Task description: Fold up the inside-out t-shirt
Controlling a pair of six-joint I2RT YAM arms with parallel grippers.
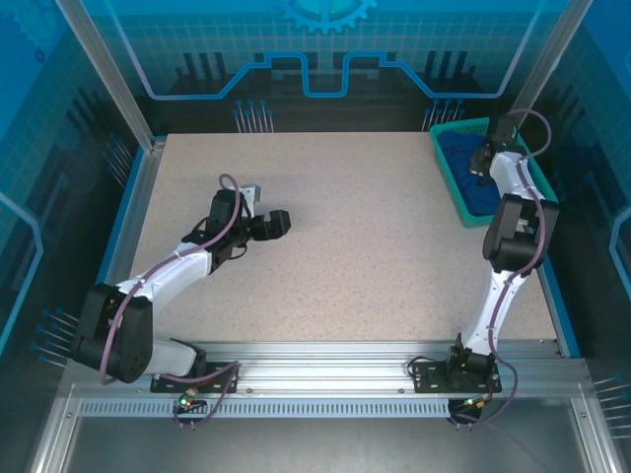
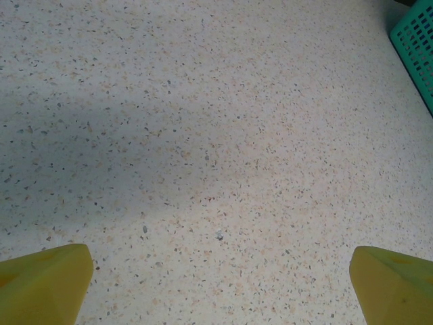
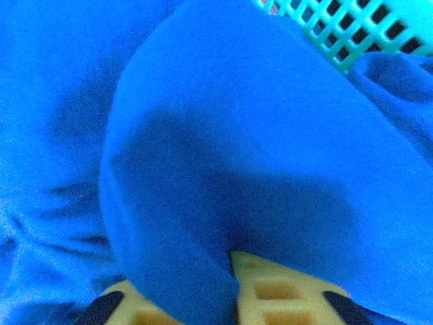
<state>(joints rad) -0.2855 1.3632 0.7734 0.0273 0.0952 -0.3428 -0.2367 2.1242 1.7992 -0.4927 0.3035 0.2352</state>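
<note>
My claw (image 2: 220,288) hangs spread wide over the speckled worktop (image 2: 203,135); a teal basket (image 2: 414,34) sits at the upper right edge.

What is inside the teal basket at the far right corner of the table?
A crumpled blue t-shirt, with the right pincer closed on a fold of it. Whatever lies under the cloth is hidden.
</note>
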